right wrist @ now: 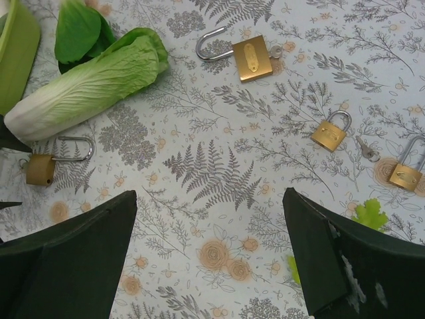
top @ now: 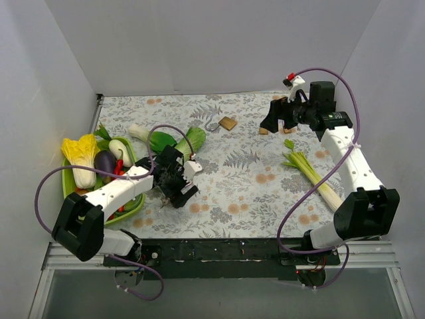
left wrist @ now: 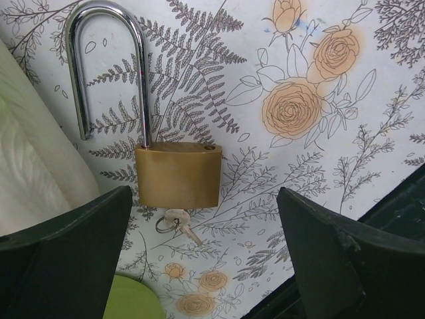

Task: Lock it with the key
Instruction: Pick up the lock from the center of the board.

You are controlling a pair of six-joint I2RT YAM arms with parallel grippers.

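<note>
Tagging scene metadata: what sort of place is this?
Probably a lab robot test cell, not a home: plain white panel walls box in a fern-and-rose printed tablecloth, strewn with brass padlocks and a green tray of vegetables.

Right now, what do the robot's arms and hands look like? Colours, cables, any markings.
The left arm and right arm have white link shells with black joints and bases. A purple cable loops loosely along each. The left hand and right hand are black, with broad, dark, wedge-shaped fingers. One right finger shows pale scuffs, and a small red-tipped white part sits by that wrist.
</note>
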